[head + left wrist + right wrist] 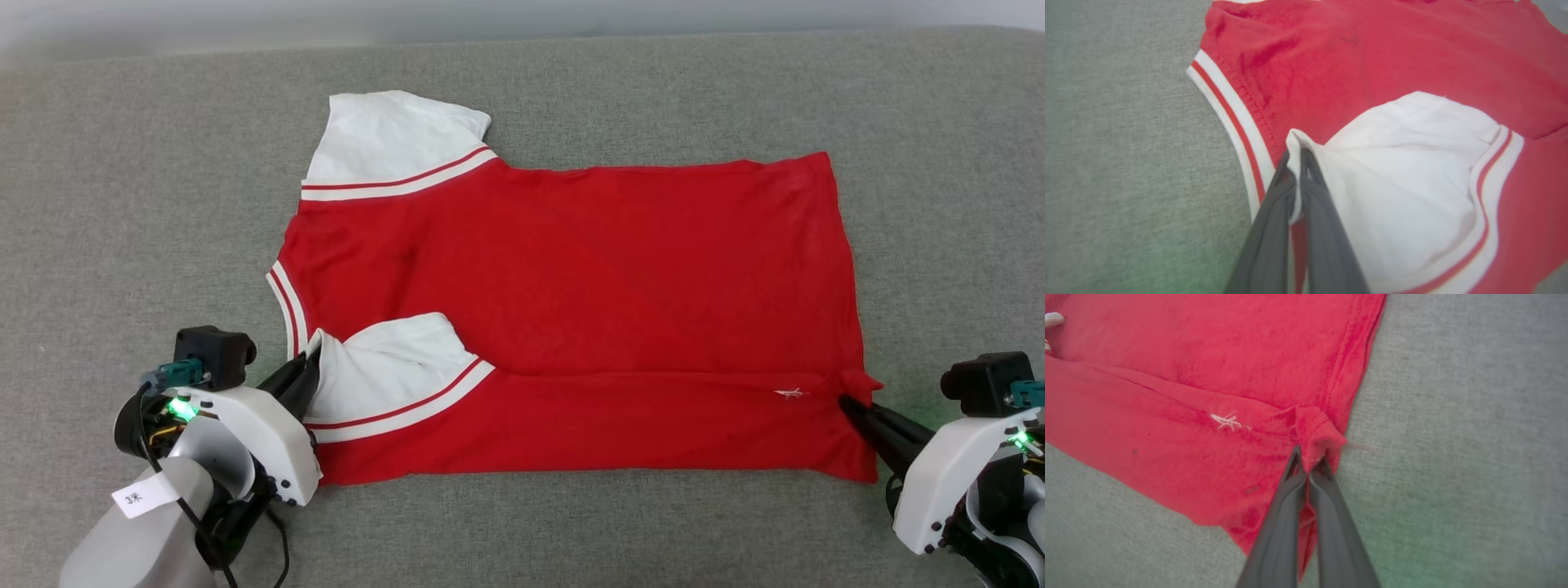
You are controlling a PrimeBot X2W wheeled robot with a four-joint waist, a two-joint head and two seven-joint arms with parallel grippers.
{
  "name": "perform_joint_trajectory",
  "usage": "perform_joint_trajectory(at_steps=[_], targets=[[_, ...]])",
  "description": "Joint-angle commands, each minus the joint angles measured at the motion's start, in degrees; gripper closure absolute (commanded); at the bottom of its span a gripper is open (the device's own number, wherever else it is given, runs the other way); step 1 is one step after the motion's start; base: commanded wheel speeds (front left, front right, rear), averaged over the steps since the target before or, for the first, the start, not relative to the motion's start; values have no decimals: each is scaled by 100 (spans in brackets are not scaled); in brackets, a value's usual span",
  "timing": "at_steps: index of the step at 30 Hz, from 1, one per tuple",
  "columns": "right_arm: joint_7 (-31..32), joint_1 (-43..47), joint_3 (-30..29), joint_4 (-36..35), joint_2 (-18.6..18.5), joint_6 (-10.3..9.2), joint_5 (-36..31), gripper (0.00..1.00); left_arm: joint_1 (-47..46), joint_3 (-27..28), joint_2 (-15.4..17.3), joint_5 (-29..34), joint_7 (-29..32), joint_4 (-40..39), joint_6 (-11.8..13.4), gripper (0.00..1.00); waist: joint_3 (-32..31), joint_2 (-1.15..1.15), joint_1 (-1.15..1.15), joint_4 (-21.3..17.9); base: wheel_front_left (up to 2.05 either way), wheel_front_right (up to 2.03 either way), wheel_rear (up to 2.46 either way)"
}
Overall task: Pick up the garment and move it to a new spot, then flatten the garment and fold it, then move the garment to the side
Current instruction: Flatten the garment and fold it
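Observation:
The garment (571, 269), a red jersey with white sleeves and striped trim, lies spread on the grey surface, its near long edge folded over toward the middle. The plain red side faces up. My left gripper (306, 369) is shut on the tip of the near white sleeve (1404, 171), beside the striped collar (1229, 114). My right gripper (849, 402) is shut on a pinched bit of the red hem corner (1316, 430) at the garment's right edge. In the wrist views the left gripper (1295, 157) and right gripper (1308, 457) each hold cloth between their tips.
Grey fabric surface (147, 204) runs all around the garment, with open room to the left, right and behind. A pale wall strip (522, 16) borders the far edge. A small white thread mark (789, 394) sits on the fold near the right corner.

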Motion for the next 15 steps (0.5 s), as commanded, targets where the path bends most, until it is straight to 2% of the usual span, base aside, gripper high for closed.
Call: perform_joint_trajectory(at_steps=[1,4,5,6,7,11,15], targets=[[-45,-97,35,69,22,-9,45,100,-65,-44,-56,16,-43,127,-25,100,1,0,-1,5,0,0,0],[-163,-100,17,149,70,-9,112,100,-139,-105,-106,12,-130,321,-68,100,-63,0,-1,36,0,0,0],[-206,-91,-26,176,84,-9,131,62,-153,-100,-123,-14,-171,362,-78,100,-101,0,-1,57,0,0,0],[-248,-66,-45,188,91,-9,138,0,-155,-97,-135,-34,-177,411,-74,21,-145,0,-1,79,0,0,0],[-289,-38,-79,184,92,-9,149,0,-179,-115,-111,-10,-186,459,-80,0,-193,0,-1,100,0,0,0],[-373,111,-192,80,41,-8,156,0,-323,-180,4,47,-142,441,-113,0,-391,0,-1,186,0,0,0],[-371,235,-294,-72,34,-8,126,0,-451,-264,218,-71,277,266,-141,0,-564,0,-1,262,0,0,0]])
